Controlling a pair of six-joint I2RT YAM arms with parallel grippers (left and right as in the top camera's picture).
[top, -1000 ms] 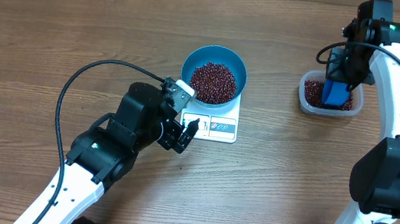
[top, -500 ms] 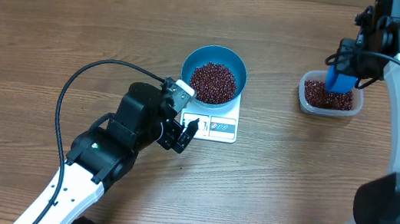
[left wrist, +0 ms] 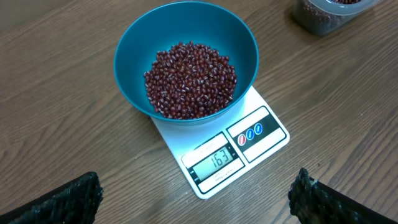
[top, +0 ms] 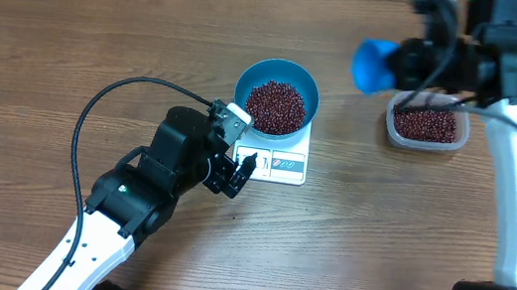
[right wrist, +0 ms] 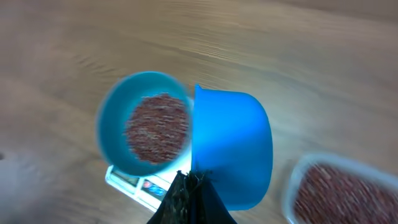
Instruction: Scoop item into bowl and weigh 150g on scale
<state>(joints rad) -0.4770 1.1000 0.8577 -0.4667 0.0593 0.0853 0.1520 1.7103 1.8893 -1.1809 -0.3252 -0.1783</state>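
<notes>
The blue bowl [top: 249, 76] stands on the white scale [top: 281, 166], holding a heap of dark red-brown beans [top: 276, 105]. Seen from the left wrist, the bowl [left wrist: 130, 81], its beans [left wrist: 189, 78] and the scale [left wrist: 261, 134] are in full sight, and the display reads 163. My left gripper [top: 240, 173] hovers open just in front of the scale, its fingers [left wrist: 68, 199] wide apart. My right gripper [top: 404, 66] is shut on the handle of a small blue scoop [top: 374, 65], held in the air between tub and bowl. From the right wrist the scoop [right wrist: 233, 146] shows only its outside; its contents are hidden.
A clear plastic tub [top: 393, 132] of beans sits on the table at the right, under my right arm. The left arm's black cable [top: 91, 123] loops over the wood at the left. The tub [right wrist: 297, 167] appears blurred at the right wrist view's lower right.
My right arm has lifted the scoop out of the tub and swung it left toward the bowl. The left arm, bowl and scale have not moved.
</notes>
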